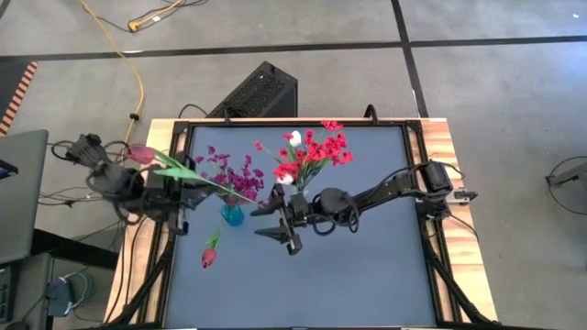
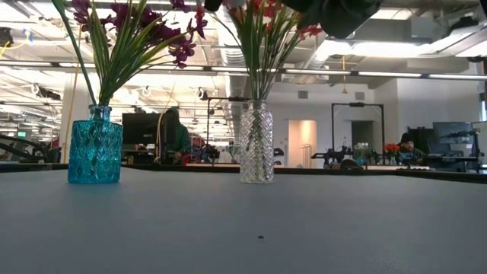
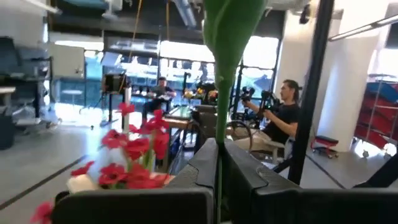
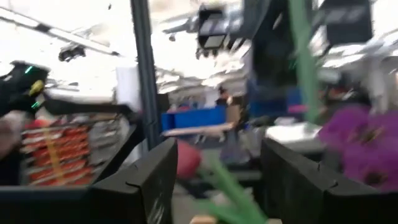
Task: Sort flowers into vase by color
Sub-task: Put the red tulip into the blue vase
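We are gripping a green-stemmed pink tulip bud [image 1: 142,154] in the clenched left gripper [image 1: 188,191] near the teal faceted glass vase [image 1: 233,214], judging insertion next; right gripper [image 1: 282,220] is waiting released.

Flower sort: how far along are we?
Mostly done. The blue vase holds purple sprigs; the clear vase holds red blossoms with white buds. In hand: the left gripper, jaws shut on a tulip stem, with its pink bud out past the table's left edge. The right gripper hovers open near the vases. Left: one red tulip lying on the table.
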Available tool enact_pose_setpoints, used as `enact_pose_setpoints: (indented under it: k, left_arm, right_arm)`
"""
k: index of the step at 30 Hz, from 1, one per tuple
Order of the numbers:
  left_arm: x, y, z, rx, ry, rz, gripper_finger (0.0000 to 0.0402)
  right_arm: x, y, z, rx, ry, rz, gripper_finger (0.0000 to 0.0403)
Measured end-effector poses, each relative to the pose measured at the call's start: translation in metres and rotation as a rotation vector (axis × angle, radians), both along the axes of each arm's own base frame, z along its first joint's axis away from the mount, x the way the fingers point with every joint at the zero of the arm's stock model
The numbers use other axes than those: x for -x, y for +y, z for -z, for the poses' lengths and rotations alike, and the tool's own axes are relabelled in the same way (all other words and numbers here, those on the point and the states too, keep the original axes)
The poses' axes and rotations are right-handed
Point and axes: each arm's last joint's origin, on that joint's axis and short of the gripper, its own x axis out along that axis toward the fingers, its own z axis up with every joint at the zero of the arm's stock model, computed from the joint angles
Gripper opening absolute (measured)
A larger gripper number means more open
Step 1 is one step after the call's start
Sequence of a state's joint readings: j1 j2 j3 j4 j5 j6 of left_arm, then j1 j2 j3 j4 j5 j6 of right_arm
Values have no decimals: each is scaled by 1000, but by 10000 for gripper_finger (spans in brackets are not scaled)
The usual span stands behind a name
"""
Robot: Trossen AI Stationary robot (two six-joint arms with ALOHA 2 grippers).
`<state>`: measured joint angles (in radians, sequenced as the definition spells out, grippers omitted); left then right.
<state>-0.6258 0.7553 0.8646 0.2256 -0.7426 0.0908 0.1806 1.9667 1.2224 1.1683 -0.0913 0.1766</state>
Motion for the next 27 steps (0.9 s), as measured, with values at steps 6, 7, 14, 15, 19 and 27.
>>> enact_pose_setpoints:
  k: [6,7,14,15,19,27]
  left_arm:
    - [24,18,-30,65,139,-34,0]
    - [28,21,-35,76,158,-46,0]
    - [60,47,-45,151,261,-275,0]
    - [63,50,-44,166,265,-296,0]
    - [71,57,-37,183,288,-332,0]
    - [77,62,-29,142,329,-388,0]
  right_arm:
    - [-2,-1,8,17,140,-168,257]
    - [-2,0,9,18,173,-197,258]
    - [2,19,25,47,395,-358,258]
    - [3,23,28,57,422,-372,258]
    - [7,38,37,109,497,-401,258]
    - [11,47,37,151,498,-469,258]
